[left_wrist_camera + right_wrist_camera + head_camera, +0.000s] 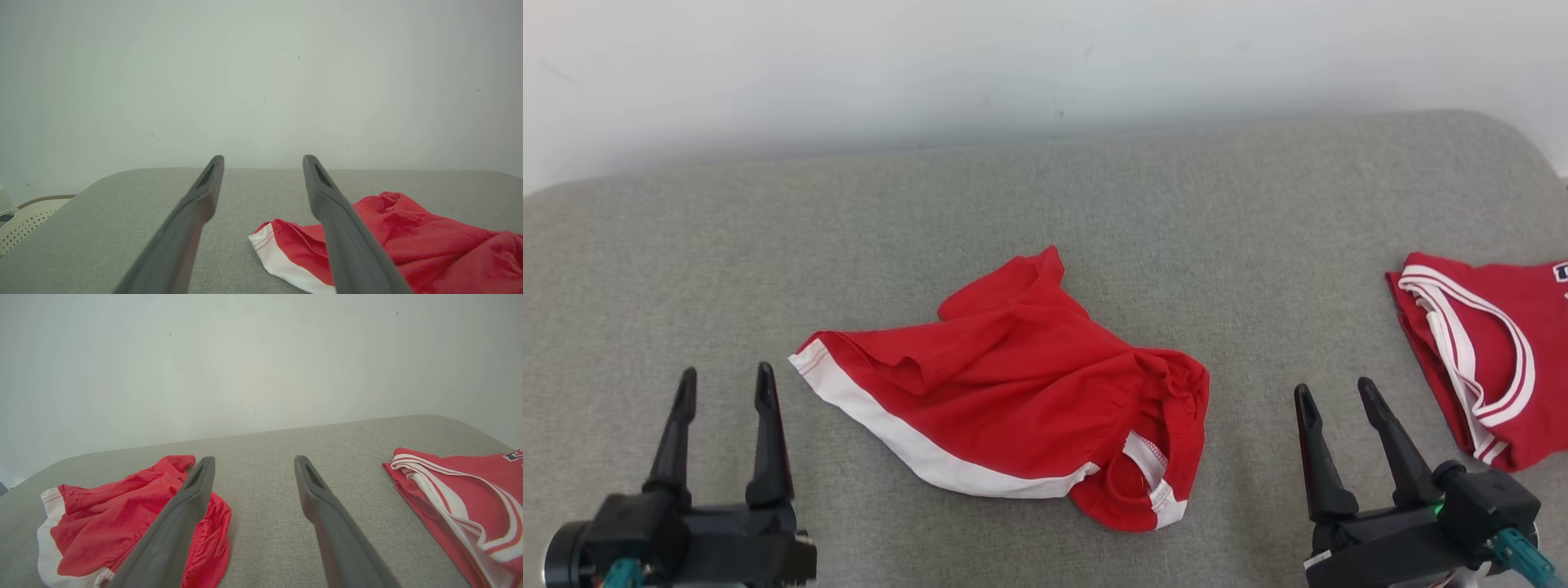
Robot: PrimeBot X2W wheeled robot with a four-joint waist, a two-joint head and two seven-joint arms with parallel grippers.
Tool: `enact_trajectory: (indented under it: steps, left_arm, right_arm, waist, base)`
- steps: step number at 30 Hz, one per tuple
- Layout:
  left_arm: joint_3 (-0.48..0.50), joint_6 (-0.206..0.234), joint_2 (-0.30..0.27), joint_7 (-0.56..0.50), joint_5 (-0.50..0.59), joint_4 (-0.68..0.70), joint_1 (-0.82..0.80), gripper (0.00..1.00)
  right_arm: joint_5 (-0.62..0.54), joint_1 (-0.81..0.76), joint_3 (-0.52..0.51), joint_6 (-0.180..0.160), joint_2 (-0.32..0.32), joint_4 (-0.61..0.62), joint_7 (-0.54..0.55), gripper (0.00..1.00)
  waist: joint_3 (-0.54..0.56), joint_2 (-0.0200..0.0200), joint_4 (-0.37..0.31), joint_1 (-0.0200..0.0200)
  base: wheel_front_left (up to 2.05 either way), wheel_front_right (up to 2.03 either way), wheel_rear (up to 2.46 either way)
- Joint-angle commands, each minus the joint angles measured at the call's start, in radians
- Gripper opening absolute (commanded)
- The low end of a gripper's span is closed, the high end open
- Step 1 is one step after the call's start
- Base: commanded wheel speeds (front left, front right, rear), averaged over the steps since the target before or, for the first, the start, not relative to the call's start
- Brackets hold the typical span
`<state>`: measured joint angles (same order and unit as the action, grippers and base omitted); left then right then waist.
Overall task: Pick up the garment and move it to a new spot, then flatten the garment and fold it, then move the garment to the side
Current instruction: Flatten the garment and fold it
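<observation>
A crumpled red garment (1013, 392) with a white hem band lies in the middle of the grey cushioned surface (1045, 204). It also appears at the lower right of the left wrist view as the garment (429, 241), and at the lower left of the right wrist view as the garment (122, 514). My left gripper (725, 384) stands open at the lower left, just left of the white hem, holding nothing. Open and empty, my right gripper (1335, 396) stands to the right of the garment.
A folded red jersey (1486, 351) with white trim lies at the right edge of the surface, close to my right gripper, seen too as the jersey (461, 502). A pale wall (1045, 65) backs the surface. A perforated cream basket (24, 220) sits beyond the left edge.
</observation>
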<state>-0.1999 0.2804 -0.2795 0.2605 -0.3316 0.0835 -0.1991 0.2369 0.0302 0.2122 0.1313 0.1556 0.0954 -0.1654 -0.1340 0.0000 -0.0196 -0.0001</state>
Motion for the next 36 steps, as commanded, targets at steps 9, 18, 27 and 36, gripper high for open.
enact_trajectory:
  steps: [9,18,27,36]
  left_arm:
    - [0.003,-0.020,0.018,0.003,0.060,0.014,0.124,1.00]
    - [-0.008,-0.038,0.015,0.003,0.082,-0.037,0.170,1.00]
    - [-0.011,-0.034,0.013,0.003,0.079,-0.049,0.163,1.00]
    - [-0.016,-0.031,0.013,0.001,0.073,-0.047,0.151,1.00]
  right_arm:
    - [-0.015,-0.062,0.016,-0.001,0.003,-0.008,0.013,1.00]
    - [-0.026,-0.118,0.021,-0.001,-0.007,0.007,0.030,1.00]
    - [-0.027,-0.130,0.019,-0.001,-0.014,0.022,0.038,1.00]
    - [-0.008,-0.123,0.055,-0.001,-0.006,0.025,0.058,1.00]
  waist:
    - [0.085,0.0000,0.014,0.0001]
    - [0.133,0.0000,0.006,0.0001]
    - [0.138,0.0000,0.009,0.0001]
    - [0.127,0.0000,0.018,0.0001]
  base:
    - [0.00,0.00,0.00]
    - [0.00,0.00,0.00]
    - [0.00,0.00,0.00]
    - [0.00,0.00,0.00]
